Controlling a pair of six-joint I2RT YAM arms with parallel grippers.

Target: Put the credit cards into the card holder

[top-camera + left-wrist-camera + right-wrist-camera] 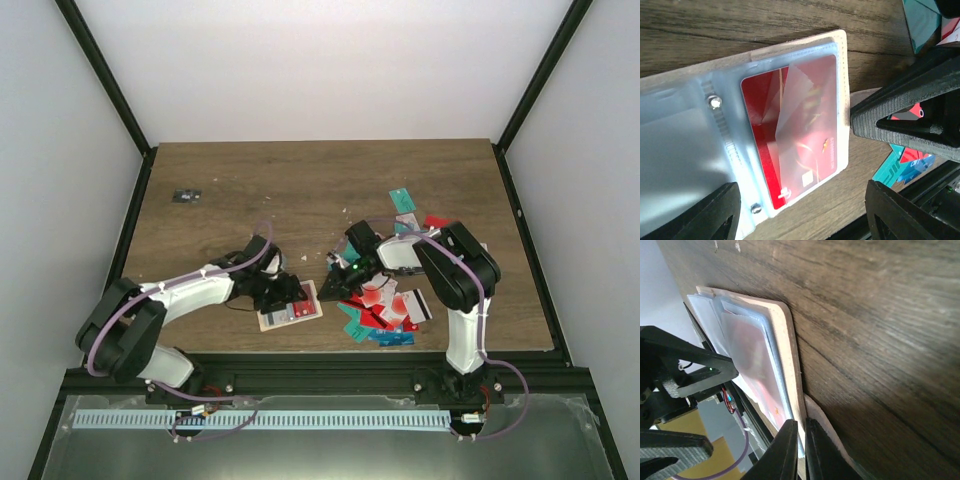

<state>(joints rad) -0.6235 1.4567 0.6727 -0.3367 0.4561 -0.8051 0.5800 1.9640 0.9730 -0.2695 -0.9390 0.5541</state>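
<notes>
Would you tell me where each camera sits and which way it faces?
Top external: above, behind both arms, looking down at the table; they show whole.
Left wrist: over the open card holder; the open left gripper frames it.
Right wrist: low, looking along the table; shut right gripper at the holder's edge.
Shared: the card holder.

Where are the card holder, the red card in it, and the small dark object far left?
card holder [685,145]: left wrist view, its clear left pocket.
red card [790,135]: left wrist view, the card's middle.
small dark object [186,196]: top view, its centre.
</notes>
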